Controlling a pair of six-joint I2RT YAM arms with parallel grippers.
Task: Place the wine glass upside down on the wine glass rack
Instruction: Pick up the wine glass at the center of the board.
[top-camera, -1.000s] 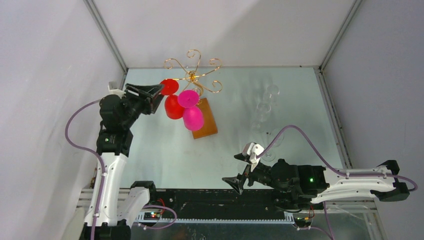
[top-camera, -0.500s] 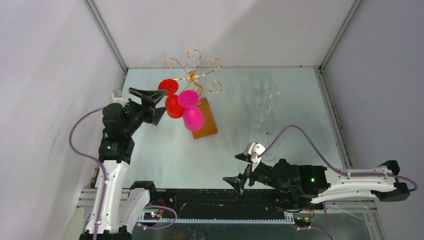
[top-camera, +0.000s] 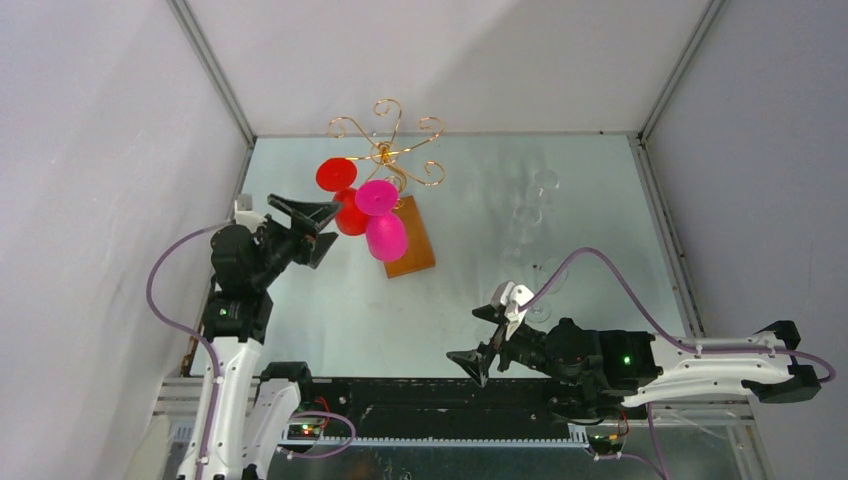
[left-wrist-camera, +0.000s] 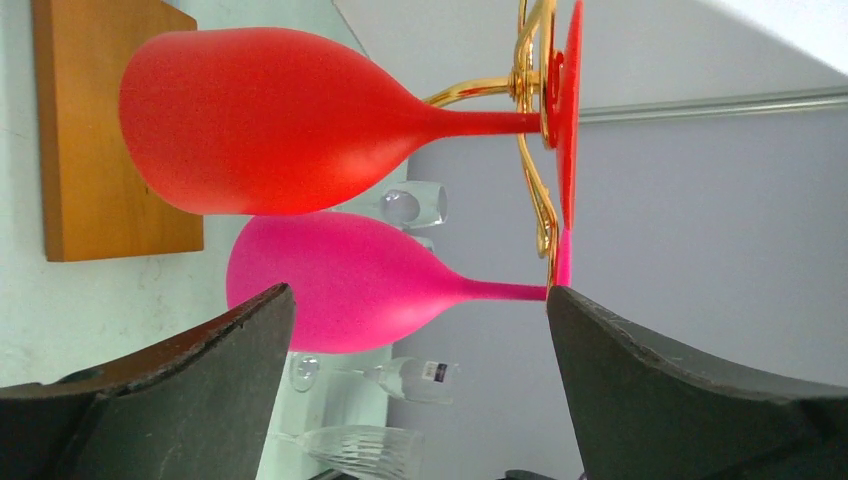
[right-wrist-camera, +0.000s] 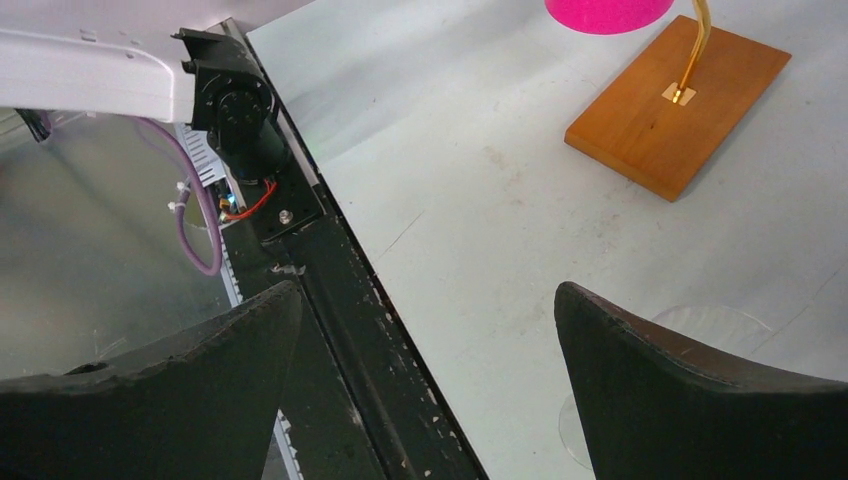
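While the left gripper (top-camera: 322, 224) sits at the left centre of the overhead view, its jaws stand wide apart and hold nothing. Its tips point toward the red wine glass (top-camera: 349, 214) and lie near the bowl, apart from it.

The wine glass rack (top-camera: 385, 150) stands at the upper centre of the overhead view, on the table (top-camera: 450, 300). Its wooden base (top-camera: 415, 248) extends toward the lower right. The red wine glass hangs upside down on the rack: the stem passes through a gold scroll arm, the foot rests above the wire, and the bowl hangs below (the left wrist view shows this turned on its side). A pink wine glass (top-camera: 385, 235) hangs in the same way just beside it, to the right.

The right gripper (top-camera: 483, 332) lies at the lower centre of the overhead view, well apart from the rack. Its jaws are likewise spread wide and empty.

Several clear glasses (top-camera: 528, 215) show faintly to the right of the rack.
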